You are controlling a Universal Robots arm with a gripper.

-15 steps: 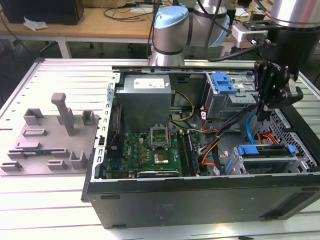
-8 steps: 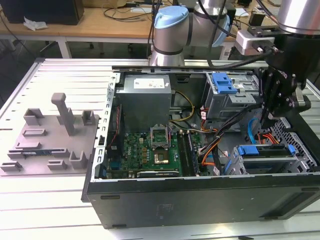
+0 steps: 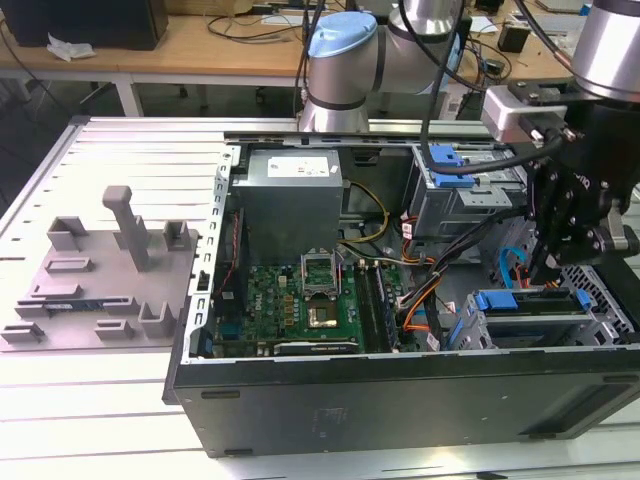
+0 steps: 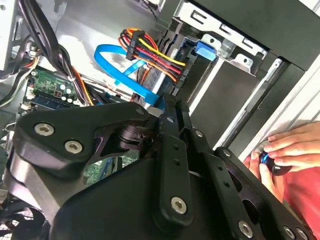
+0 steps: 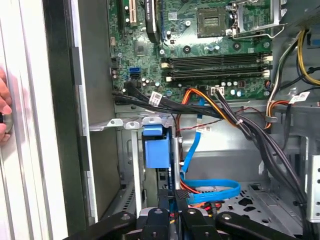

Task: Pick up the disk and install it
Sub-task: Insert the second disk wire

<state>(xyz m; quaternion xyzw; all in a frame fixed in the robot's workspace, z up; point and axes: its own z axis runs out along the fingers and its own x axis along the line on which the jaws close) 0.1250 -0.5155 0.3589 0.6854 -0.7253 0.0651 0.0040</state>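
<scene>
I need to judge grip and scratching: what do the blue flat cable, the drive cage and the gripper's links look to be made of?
Blue flat cable: flexible glossy plastic, since it curls. Drive cage: bare grey sheet metal, perforated, dull sheen. Gripper links: matte black, bolted; probably coated metal, possibly hard plastic.

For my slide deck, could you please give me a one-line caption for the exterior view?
Robot arm's gripper lowered over the drive bay at the exterior view's right of an open computer case.

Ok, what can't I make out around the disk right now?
Disk: exterior view, the end effector overlaps it; contact unclear.
Motherboard: second wrist view, mostly blocked by the end effector's body.
Person's hand: first wrist view, cut off by the edge.
</scene>
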